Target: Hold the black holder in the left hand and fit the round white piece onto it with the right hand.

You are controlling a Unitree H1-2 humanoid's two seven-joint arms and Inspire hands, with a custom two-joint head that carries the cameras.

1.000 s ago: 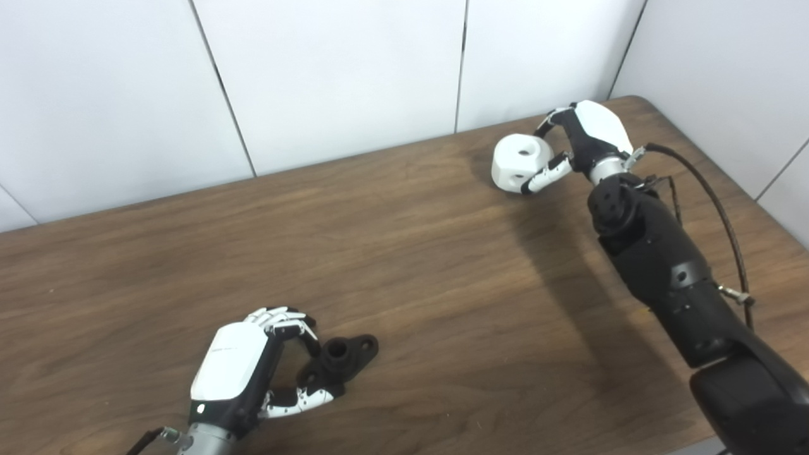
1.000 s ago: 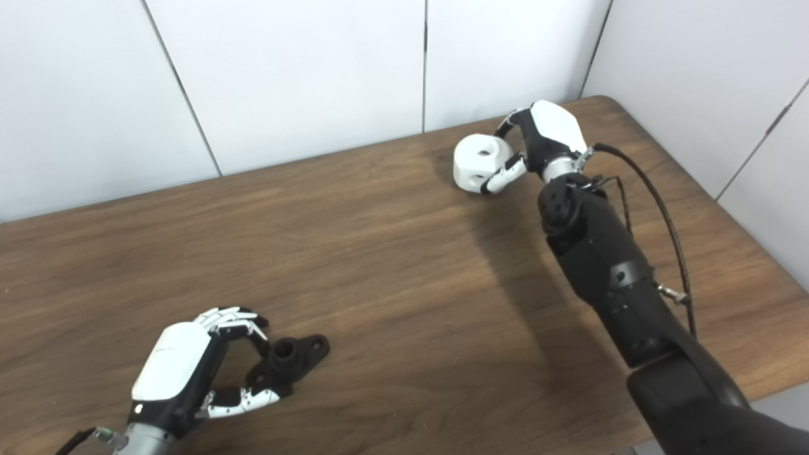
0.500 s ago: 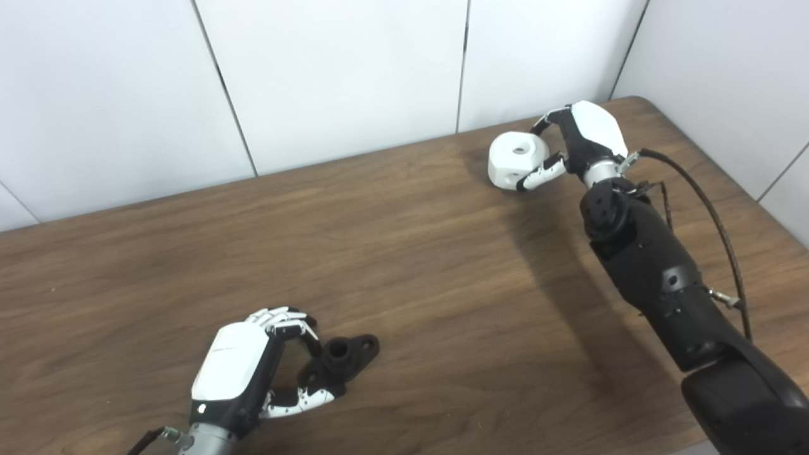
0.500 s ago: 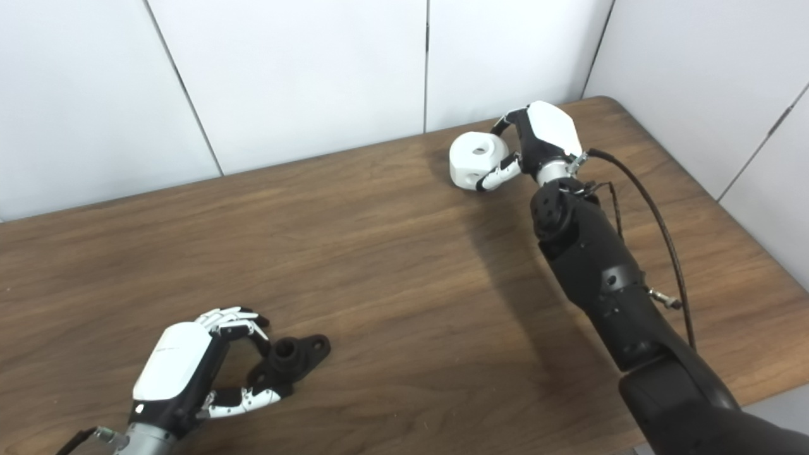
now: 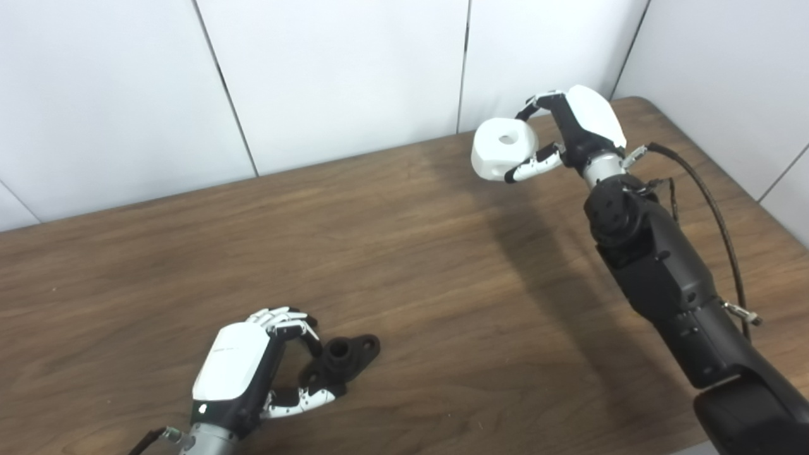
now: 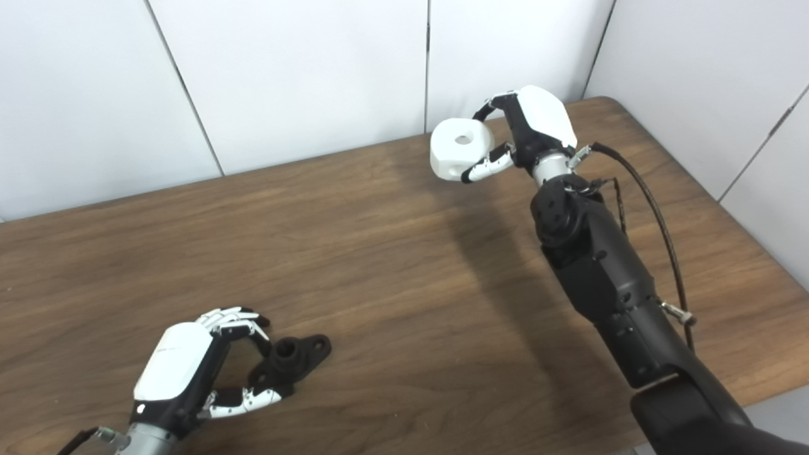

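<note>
While my left hand [image 5: 237,373] grips the black holder [image 5: 341,357] on the table [image 5: 404,265], my right hand [image 5: 578,129] clasps the round white piece [image 5: 502,148], well apart, fitting undone.

Black holder [image 5: 338,361] — near end hidden behind left hand [image 5: 237,373].

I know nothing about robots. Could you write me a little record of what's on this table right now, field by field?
surface: wooden table, white wall panels behind
left hand: left hand near the front edge, fingers curled round the black holder
black holder: lying on the table, not lifted
right hand: right hand at the far right, gripping the round white piece
round white piece: raised above the table, hole facing up
parts joined: no, they are far apart
</note>
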